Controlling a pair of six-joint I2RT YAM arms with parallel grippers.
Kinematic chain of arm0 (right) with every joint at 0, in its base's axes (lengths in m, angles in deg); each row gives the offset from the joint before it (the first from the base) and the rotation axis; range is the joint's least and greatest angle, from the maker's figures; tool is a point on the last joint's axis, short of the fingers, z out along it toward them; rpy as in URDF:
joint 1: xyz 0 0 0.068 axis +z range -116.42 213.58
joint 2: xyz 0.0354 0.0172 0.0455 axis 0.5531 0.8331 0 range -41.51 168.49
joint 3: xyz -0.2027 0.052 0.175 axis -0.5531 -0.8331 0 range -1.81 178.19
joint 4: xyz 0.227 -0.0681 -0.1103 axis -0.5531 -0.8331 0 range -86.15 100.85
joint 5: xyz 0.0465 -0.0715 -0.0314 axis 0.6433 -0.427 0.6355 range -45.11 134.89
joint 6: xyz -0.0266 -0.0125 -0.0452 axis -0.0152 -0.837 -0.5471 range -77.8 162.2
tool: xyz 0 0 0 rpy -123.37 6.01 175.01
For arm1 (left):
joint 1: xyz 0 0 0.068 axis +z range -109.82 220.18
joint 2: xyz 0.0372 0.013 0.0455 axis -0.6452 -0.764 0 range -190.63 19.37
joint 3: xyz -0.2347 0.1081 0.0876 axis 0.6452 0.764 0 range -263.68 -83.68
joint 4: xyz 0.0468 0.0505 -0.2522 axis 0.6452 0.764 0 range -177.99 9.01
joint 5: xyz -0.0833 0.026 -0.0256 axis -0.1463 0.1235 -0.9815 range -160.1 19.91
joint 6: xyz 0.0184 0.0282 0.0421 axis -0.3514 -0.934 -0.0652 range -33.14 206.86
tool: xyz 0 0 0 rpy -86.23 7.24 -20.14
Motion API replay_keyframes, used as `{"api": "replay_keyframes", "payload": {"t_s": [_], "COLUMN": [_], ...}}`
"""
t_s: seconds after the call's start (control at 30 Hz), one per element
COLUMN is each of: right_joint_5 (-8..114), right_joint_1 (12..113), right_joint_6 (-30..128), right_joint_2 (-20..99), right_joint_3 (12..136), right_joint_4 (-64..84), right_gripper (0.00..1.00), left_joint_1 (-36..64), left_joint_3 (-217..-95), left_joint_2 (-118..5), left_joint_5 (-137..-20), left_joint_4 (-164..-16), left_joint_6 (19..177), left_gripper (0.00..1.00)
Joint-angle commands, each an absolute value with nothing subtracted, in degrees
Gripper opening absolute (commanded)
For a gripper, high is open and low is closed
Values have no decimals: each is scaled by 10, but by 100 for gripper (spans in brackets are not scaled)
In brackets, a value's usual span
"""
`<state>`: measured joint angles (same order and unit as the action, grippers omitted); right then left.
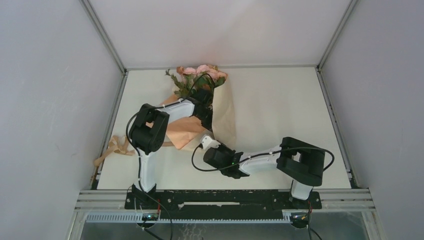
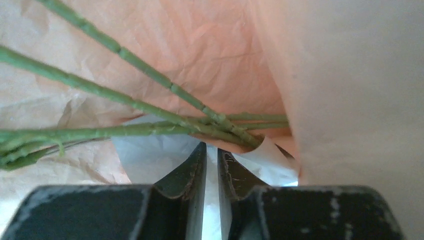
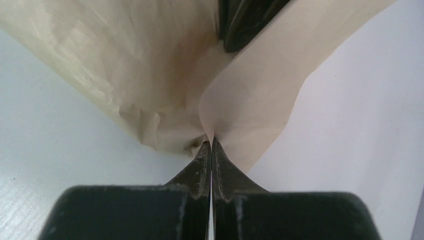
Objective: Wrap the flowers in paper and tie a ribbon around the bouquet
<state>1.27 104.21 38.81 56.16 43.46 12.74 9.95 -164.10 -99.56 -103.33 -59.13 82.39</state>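
Wrapping is in hand: right gripper [image 3: 211, 142] clamps the paper [image 3: 250, 110] by its edge, left gripper [image 2: 211, 150] sits slightly parted and empty beside the flowers [image 2: 145, 106]; next, likely fold that edge over.

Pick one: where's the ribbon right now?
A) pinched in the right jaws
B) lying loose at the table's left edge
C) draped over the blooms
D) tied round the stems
B: the ribbon lies in a loose heap at the left edge of the table, its other end running beneath the left arm to the paper.
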Motion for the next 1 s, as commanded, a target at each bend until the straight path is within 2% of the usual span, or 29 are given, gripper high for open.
{"api": "replay_keyframes", "payload": {"t_s": [0.0, 0.3, 0.57, 0.8, 0.97], "right_joint_5": [31, 44, 49, 46, 44], "right_joint_1": [1057, 1067, 1068, 1069, 1071], "right_joint_6": [371, 392, 394, 394, 391], "right_joint_2": [600, 628, 637, 640, 642], "right_joint_3": [459, 461, 461, 461, 461], "right_joint_4": [134, 111, 111, 92, 91], "right_gripper": [0, 0, 0, 0, 0], "left_joint_1": [126, 204, 294, 330, 329], "left_joint_3": [-1658, -1694, -1674, -1578, -1488], "left_joint_2": [-965, -874, -804, -770, -748], "left_joint_5": [-1006, -1039, -1093, -1208, -1239], "left_joint_4": [-560, -525, -543, -685, -849], "left_joint_6": [800, 794, 856, 999, 1089], "left_gripper": [22, 50, 60, 71, 88]}}
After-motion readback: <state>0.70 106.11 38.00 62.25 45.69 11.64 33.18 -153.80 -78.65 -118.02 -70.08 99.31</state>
